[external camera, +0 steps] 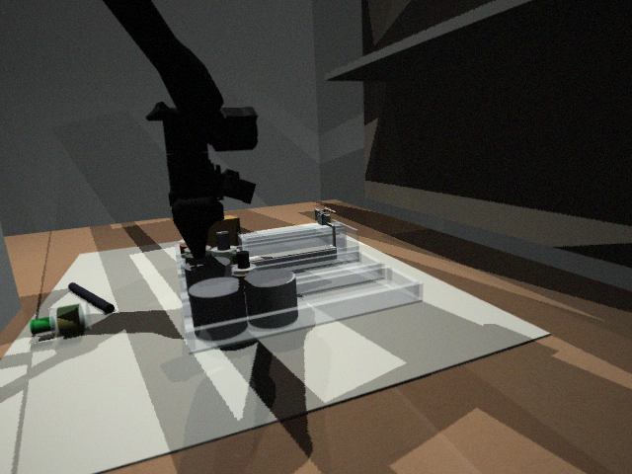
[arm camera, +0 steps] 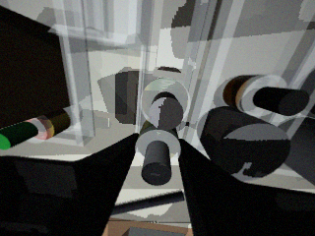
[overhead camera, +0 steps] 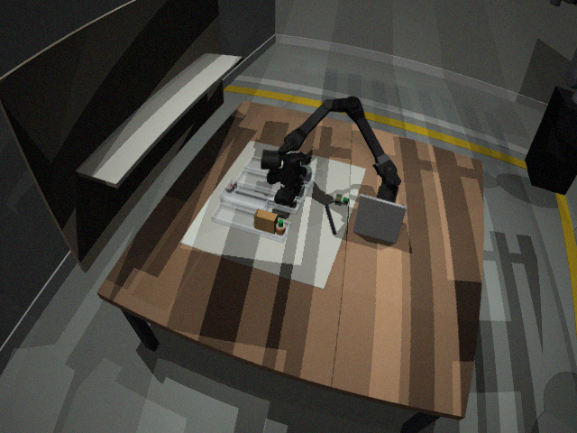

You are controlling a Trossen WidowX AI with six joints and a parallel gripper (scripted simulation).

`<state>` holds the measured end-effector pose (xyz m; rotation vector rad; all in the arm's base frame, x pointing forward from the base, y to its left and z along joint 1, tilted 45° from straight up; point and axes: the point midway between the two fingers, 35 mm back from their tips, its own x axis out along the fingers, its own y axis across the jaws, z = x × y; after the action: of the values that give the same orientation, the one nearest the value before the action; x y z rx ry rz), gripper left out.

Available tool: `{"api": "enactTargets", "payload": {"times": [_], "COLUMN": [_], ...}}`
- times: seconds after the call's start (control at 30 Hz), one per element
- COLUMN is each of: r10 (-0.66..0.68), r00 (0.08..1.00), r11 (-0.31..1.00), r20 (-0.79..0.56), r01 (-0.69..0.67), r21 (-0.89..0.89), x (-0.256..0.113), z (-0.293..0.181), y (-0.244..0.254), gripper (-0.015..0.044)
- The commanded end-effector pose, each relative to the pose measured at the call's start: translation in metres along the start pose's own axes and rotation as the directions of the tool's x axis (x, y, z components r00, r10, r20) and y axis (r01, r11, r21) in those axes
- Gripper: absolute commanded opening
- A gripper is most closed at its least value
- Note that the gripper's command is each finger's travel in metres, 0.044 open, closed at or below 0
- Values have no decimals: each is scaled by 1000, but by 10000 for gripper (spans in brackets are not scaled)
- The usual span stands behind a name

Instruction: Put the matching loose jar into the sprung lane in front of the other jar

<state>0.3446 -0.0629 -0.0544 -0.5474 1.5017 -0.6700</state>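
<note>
My gripper [external camera: 197, 256] [arm camera: 157, 140] is shut on a jar with a dark cap [arm camera: 157, 164], held upright at the front end of the clear tray [external camera: 419, 292]. Another dark-capped jar [arm camera: 168, 114] [external camera: 222, 240] stands directly behind it in the same lane; in the wrist view the two look close together or touching. A small dark piece [arm camera: 169, 69] shows behind that jar and may be the pusher plate. The fingers and shadow hide the held jar's base, so I cannot tell whether it rests on the lane floor or how it sits against the front stop.
Dark cylinders [external camera: 217, 308] [arm camera: 253, 145] and a black-capped jar [arm camera: 246, 93] stand on one side. A brown box [overhead camera: 265, 221] and a green-capped jar [overhead camera: 280, 227] [arm camera: 48, 126] are on the other. A green-capped jar [overhead camera: 338, 198] [external camera: 69, 319] and black rod [overhead camera: 331, 219] [external camera: 91, 297] lie in front.
</note>
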Motion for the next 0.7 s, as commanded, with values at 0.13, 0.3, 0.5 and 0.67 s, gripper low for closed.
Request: {"api": "enactTargets", "payload": {"times": [0.13, 0.3, 0.5, 0.67], "r10": [-7, -7, -7, -7], "r00": [1000, 1000, 1000, 1000], "r11": [1000, 1000, 1000, 1000], "r20": [12, 12, 12, 12], "r01": [7, 7, 7, 7], "r21": [11, 11, 11, 11], "x": [3, 5, 7, 7], "z": [3, 3, 3, 2], "y": [-2, -2, -2, -2], "gripper": [0, 0, 0, 0]}}
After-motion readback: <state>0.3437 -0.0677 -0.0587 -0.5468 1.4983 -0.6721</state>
